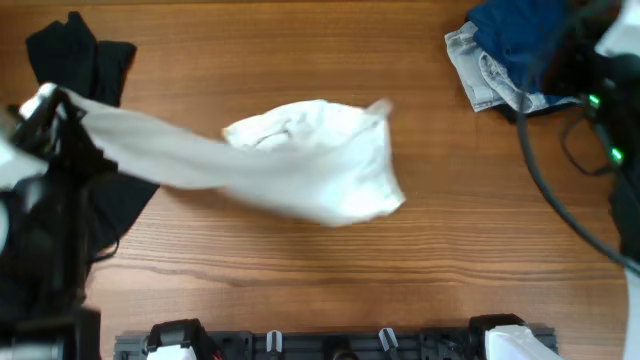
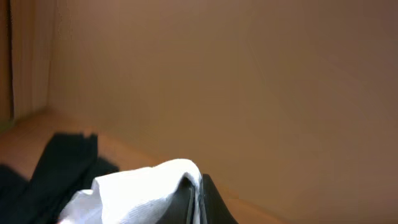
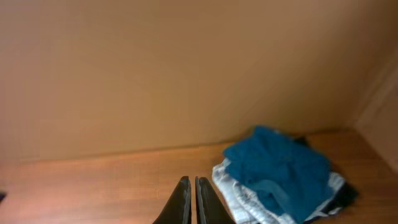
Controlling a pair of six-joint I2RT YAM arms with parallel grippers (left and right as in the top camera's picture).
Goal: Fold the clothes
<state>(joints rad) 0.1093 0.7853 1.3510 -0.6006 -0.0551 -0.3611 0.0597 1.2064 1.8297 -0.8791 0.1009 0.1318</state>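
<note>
— Where's the white garment [image 1: 300,165]?
— One end is pinched in the left fingers [image 2: 198,193]; the rest stretches away from them through the air down to a bunched heap.
— And the right fingers [image 3: 189,190]?
— Pressed together, empty. A blue pile [image 3: 277,162] lies just ahead, to their right.

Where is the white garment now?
In the overhead view, the white garment stretches from the middle of the table to the left claw, which grips one end beside the black cloth.
</note>
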